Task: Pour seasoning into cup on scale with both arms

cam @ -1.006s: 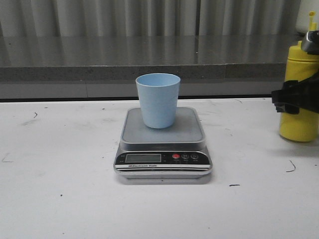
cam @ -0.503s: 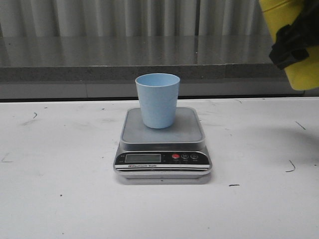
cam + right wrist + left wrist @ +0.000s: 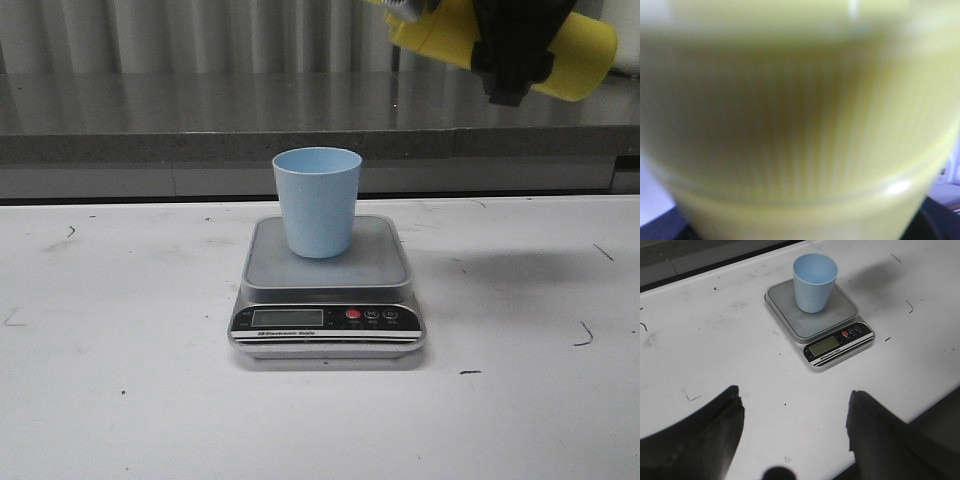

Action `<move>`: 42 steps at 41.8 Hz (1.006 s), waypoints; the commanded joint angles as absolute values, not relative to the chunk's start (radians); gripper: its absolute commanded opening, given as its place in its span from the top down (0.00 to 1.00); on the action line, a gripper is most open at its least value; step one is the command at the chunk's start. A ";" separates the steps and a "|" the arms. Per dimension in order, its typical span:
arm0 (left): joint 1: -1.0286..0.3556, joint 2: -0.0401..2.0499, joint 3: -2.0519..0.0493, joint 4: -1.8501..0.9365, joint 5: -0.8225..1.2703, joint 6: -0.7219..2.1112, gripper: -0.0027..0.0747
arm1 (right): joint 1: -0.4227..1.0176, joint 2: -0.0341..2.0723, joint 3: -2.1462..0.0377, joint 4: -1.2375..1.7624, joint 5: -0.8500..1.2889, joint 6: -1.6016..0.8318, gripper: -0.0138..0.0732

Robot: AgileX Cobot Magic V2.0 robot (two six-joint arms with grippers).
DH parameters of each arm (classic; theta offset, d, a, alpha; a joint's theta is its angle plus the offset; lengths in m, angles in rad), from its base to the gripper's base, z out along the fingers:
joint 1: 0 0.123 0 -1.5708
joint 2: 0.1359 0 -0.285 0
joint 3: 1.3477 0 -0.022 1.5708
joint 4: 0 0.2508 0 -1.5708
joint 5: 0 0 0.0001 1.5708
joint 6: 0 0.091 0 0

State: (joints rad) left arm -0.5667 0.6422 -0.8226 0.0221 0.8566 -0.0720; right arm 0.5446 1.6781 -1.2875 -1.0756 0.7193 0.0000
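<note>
The seasoning bottle (image 3: 565, 45) lay tipped nearly level high above the table's far right, clamped in the right gripper (image 3: 515, 50). The cup (image 3: 317, 202) stood upright on the scale (image 3: 327, 275), bare table (image 3: 120, 400) all round. The left gripper (image 3: 795, 425) hung unclenched, grasping nothing.

The cup (image 3: 317, 201) looked like matt pale blue plastic, smooth and plain. The scale (image 3: 327, 291) had a dull brushed-metal platform, silvery edges and a glossy black front panel. The seasoning (image 3: 580, 50) bottle was smooth yellow plastic with a slight sheen, finely ribbed at the cap. The table (image 3: 120, 400) was matt white, scuffed and marked.
</note>
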 commanded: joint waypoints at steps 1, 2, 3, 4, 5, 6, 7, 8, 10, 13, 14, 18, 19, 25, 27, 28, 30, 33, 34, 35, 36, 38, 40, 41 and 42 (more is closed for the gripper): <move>-0.573 0.642 -0.848 0.013 0.789 -0.070 0.40 | 0.573 1.667 -1.330 -1.283 0.764 -0.014 0.47; -0.573 0.642 -0.848 0.013 0.789 -0.070 0.40 | 0.577 1.676 -1.330 -1.309 0.773 -0.014 0.47; -0.573 0.642 -0.848 0.013 0.789 -0.070 0.40 | 0.581 1.682 -1.330 -1.330 0.776 -0.014 0.47; -0.573 0.642 -0.848 0.013 0.789 -0.070 0.40 | 0.583 1.693 -1.330 -1.350 0.781 -0.014 0.47; -0.573 0.642 -0.848 0.013 0.789 -0.070 0.40 | 0.584 1.699 -1.330 -1.378 0.786 -0.014 0.47; -0.573 0.642 -0.848 0.013 0.789 -0.070 0.40 | 0.584 1.708 -1.330 -1.396 0.787 -0.014 0.47; -0.573 0.642 -0.848 0.013 0.789 -0.070 0.40 | 0.584 1.714 -1.330 -1.416 0.787 -0.014 0.47; -0.573 0.642 -0.848 0.013 0.789 -0.070 0.40 | 0.584 1.720 -1.330 -1.440 0.787 -0.014 0.47; -0.573 0.642 -0.848 0.013 0.789 -0.070 0.40 | 0.584 1.732 -1.330 -1.477 0.787 -0.014 0.47; -0.573 0.642 -0.848 0.013 0.789 -0.070 0.40 | 0.584 1.743 -1.330 -1.538 0.782 -0.014 0.47; -0.573 0.642 -0.848 0.013 0.789 -0.070 0.40 | 0.584 1.744 -1.330 -1.557 0.779 -0.014 0.47; -0.573 0.642 -0.848 0.013 0.789 -0.070 0.40 | 0.584 1.748 -1.330 -1.636 0.768 -0.014 0.47; -0.573 0.642 -0.848 0.013 0.789 -0.070 0.40 | 0.584 1.748 -1.330 -1.646 0.763 -0.014 0.47; -0.573 0.642 -0.848 0.013 0.789 -0.070 0.40 | 0.584 1.748 -1.330 -1.700 0.739 -0.014 0.47; -0.573 0.642 -0.848 0.013 0.789 -0.070 0.40 | 0.584 1.748 -1.330 -1.700 0.738 -0.014 0.47; -0.573 0.642 -0.848 0.013 0.789 -0.070 0.40 | 0.584 1.748 -1.330 -1.700 0.738 -0.014 0.47; -0.573 0.642 -0.848 0.013 0.789 -0.070 0.40 | 0.584 1.748 -1.330 -1.700 0.738 -0.014 0.47; -0.573 0.642 -0.848 0.013 0.789 -0.070 0.40 | 0.584 1.748 -1.330 -1.700 0.738 -0.014 0.47; -0.573 0.642 -0.848 0.013 0.789 -0.070 0.40 | 0.584 1.748 -1.330 -1.700 0.738 -0.014 0.47; -0.573 0.642 -0.848 0.013 0.789 -0.070 0.40 | 0.584 1.748 -1.330 -1.700 0.738 -0.014 0.47; -0.573 0.642 -0.848 0.013 0.789 -0.070 0.40 | 0.584 1.748 -1.330 -1.700 0.738 -0.014 0.47; -0.573 0.642 -0.848 0.013 0.789 -0.070 0.40 | 0.584 1.748 -1.330 -1.700 0.738 -0.014 0.47; -0.573 0.642 -0.848 0.013 0.789 -0.070 0.40 | 0.584 1.748 -1.330 -1.700 0.738 -0.014 0.47; -0.573 0.642 -0.848 0.013 0.789 -0.070 0.40 | 0.584 1.748 -1.330 -1.700 0.738 -0.013 0.47; -0.573 0.642 -0.848 0.013 0.789 -0.070 0.40 | 0.584 1.748 -1.330 -1.700 0.739 -0.013 0.47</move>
State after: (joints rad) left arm -0.5667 0.6422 -0.8226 0.0221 0.8566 -0.0720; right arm 0.5864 1.8022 -1.2892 -1.6047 0.6915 0.0000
